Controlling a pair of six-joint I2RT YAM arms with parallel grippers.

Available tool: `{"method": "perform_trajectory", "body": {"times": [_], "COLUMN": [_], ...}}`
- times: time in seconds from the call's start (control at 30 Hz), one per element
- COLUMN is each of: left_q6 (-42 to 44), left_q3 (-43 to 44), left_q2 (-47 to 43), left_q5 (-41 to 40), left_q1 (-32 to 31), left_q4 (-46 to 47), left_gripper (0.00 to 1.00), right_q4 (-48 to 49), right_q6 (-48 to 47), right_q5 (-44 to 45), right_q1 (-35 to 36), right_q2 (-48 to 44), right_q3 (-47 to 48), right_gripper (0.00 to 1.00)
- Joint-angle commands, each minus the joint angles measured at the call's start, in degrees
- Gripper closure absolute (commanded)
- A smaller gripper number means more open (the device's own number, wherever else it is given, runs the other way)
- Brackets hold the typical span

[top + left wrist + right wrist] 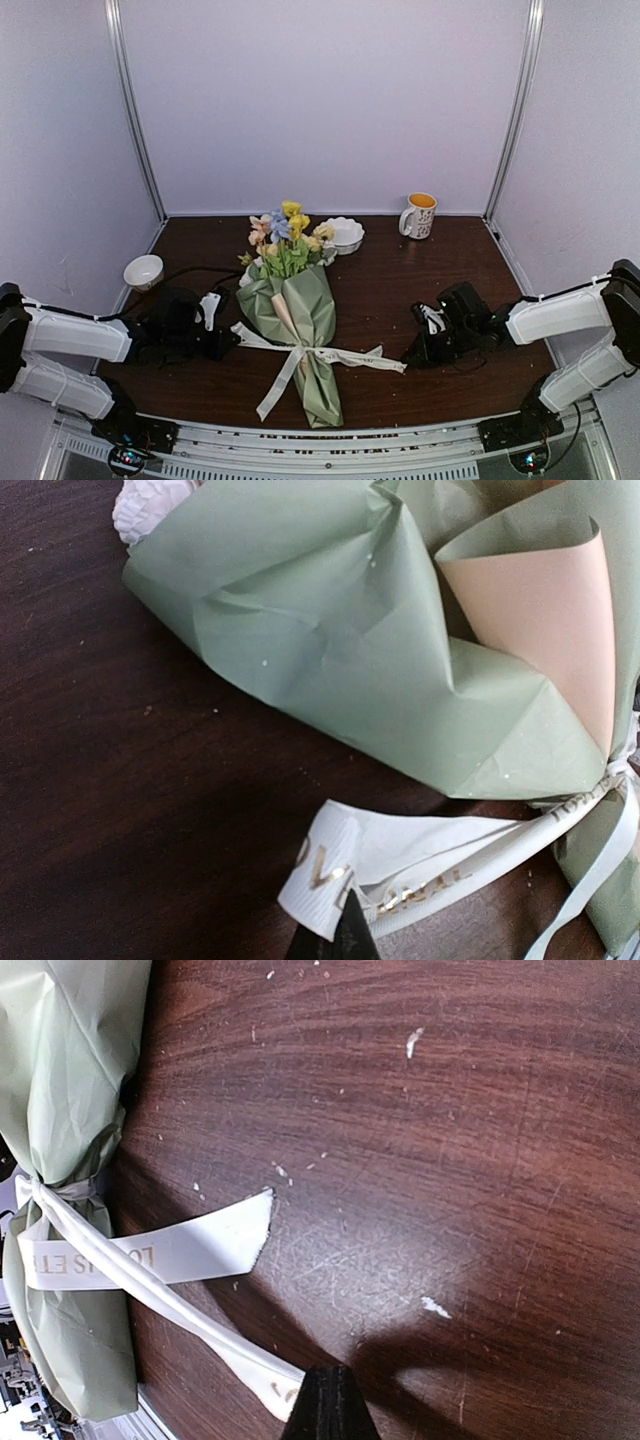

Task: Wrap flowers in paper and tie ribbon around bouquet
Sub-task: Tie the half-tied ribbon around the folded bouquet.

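From above, the bouquet (pixel 300 320) is lying at the middle of the dark, wood-grained table (pixel 440 270). Its matte sage paper (pixel 318 300) is forming a creased cone that is narrowing toward 6 o'clock. The flowers (pixel 285 235), small yellow, peach, blue and cream blossoms on green stems, are fanning out at 12 o'clock. A cream ribbon (pixel 345 355) is cinching the cone's waist, its flat tails trailing toward 3, 7 and 9 o'clock. The left gripper (pixel 222 340) is sitting at 9 o'clock of the knot and the right gripper (pixel 412 355) at 3 o'clock. Pale lilac walls (pixel 320 100) are enclosing the table.

A scalloped white bowl (pixel 345 235) is standing at 3 o'clock of the blossoms, a patterned mug (pixel 418 215) with an orange inside farther toward 2 o'clock, and a small round bowl (pixel 143 271) at 9 o'clock. Their contents cannot be told.

In the left wrist view, the folded paper (pixel 330 650) is showing its peach lining at 2 o'clock. The left fingertips (pixel 335 938) are pressing together at 6 o'clock, pinching the gold-lettered ribbon (pixel 420 855) by its doubled end.

In the right wrist view, the paper (pixel 70 1070) is filling the 9 o'clock edge. The right fingertips (pixel 325 1405) are closing fully on a ribbon (pixel 170 1250) strand above the speckled wood.
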Motion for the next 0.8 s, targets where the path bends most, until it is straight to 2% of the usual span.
{"method": "perform_trajectory", "body": {"times": [0.0,0.47,0.63,0.77], "left_q6": [0.31,0.82,0.43,-1.35], "left_q3": [-0.98,-1.1,-3.76,-2.52], "left_q2": [0.24,0.6,0.25,0.16], "left_q5": [-6.5,-5.72,0.09,-0.8], "left_q1": [2.29,2.78,2.67,2.74], "left_q4": [-4.0,-3.11,6.27,6.6], "left_gripper": [1.0,1.0,1.0,1.0], "right_q4": [-4.87,-4.4,-4.97,-5.12], "right_q6": [0.77,0.68,0.83,0.94], "right_q5": [3.98,2.06,0.33,0.21], "right_q1": [-1.46,-0.99,2.33,3.98], "right_q2": [1.37,2.21,2.97,3.87], "right_q3": [-2.42,-0.82,5.75,9.32], "right_gripper": [1.0,1.0,1.0,1.0]}}
